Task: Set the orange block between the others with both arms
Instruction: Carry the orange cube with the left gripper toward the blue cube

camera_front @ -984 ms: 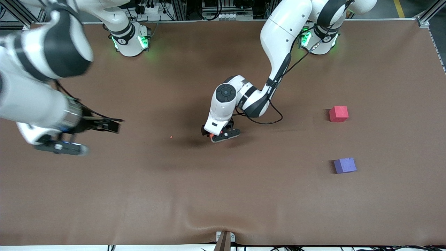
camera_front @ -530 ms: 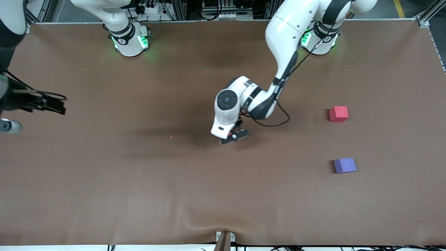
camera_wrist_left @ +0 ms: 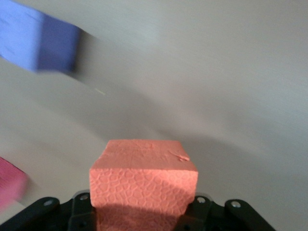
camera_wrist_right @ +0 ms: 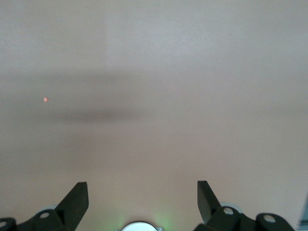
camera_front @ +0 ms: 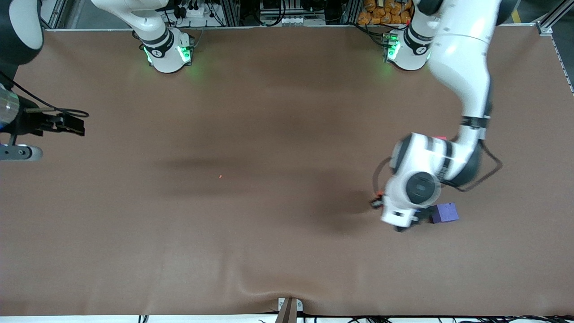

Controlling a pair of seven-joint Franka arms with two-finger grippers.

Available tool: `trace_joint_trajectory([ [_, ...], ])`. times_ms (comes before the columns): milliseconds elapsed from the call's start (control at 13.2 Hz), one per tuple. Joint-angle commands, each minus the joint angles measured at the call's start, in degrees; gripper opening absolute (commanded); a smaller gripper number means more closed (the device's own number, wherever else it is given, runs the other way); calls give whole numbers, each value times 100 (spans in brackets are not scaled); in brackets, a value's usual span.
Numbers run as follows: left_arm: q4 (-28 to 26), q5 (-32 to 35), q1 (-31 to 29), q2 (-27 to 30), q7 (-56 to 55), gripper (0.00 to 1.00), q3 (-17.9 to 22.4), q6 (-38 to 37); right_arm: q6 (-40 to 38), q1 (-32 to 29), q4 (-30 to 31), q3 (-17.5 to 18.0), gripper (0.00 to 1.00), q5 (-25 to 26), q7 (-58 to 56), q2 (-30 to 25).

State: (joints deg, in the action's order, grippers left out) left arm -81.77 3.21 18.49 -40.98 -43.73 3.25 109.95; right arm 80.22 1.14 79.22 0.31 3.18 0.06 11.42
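Orange block (camera_wrist_left: 144, 185) sits squarely upright in left gripper (camera_wrist_left: 144, 211) jaws.

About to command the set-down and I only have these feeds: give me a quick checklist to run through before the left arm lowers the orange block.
1. Grip: left gripper shut on the orange block, block sits square in the left wrist view. Ok.
2. Purple-blue cube located on the brown table, beside the left wrist. Ok.
3. Pinkish-red cube located: seen at the edge of the left wrist view; in the front view the arm covers almost all of it. Ok.
4. Block lined up with the gap between the two cubes: cannot tell, the left arm hides the spot.
5. Right gripper open, empty, waiting at the right arm's end of the table. Ok.
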Motion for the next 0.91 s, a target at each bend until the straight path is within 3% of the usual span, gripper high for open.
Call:
trace_joint_trajectory([
  [0, -1004, 434, -152, 545, 442, 0, -96, 227, 222, -509, 577, 215, 100, -440, -85, -360],
  [227, -2592, 435, -660, 1379, 1311, 0, -105, 1637, 423, -588, 542, 206, 100, -327, -400, -395],
  [378, -3299, 435, -1021, 1628, 1979, 0, -122, 2475, 346, -615, 629, 206, 100, -309, -516, -491],
  [832, -3670, 417, -1620, 1594, 3360, 0, -193, 2619, 29, -501, 349, 215, 100, -195, -481, -465],
])
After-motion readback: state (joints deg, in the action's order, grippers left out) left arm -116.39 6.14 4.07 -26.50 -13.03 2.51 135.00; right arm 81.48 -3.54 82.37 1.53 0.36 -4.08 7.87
